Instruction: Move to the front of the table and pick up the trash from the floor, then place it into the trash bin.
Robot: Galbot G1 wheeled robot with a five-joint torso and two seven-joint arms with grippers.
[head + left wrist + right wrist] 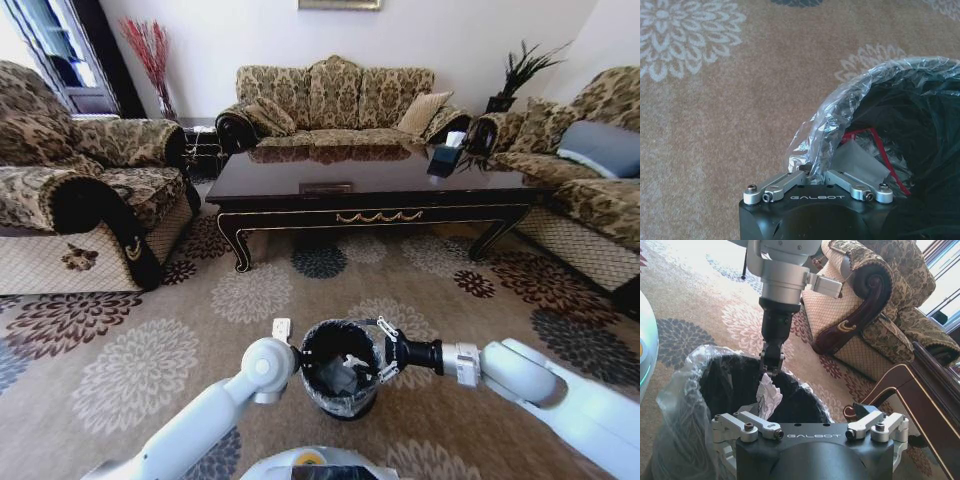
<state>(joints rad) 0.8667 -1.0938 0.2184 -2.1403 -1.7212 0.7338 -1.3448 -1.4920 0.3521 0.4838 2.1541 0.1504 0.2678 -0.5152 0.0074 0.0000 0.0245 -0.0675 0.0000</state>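
The trash bin (340, 326), black with a clear liner (677, 390), stands on the carpet just in front of me. My left gripper (303, 358) hangs over its left rim, shut on the rim and liner; a piece of trash, a crumpled white paper (768, 395), is dropping into the bin from my right gripper. In the left wrist view the left gripper (813, 174) sits at the liner's edge (850, 95), above a grey scrap (860, 162) and a red-edged wrapper lying inside. My right gripper (383, 350) stands open at the bin's right rim. The table (370, 190) is farther ahead.
A patterned armchair (80, 200) is on the left, a sofa (335, 100) lies behind the table and another (590, 170) on the right. A dark tissue box (445, 155) sits on the table. Open carpet (250, 300) lies between bin and table.
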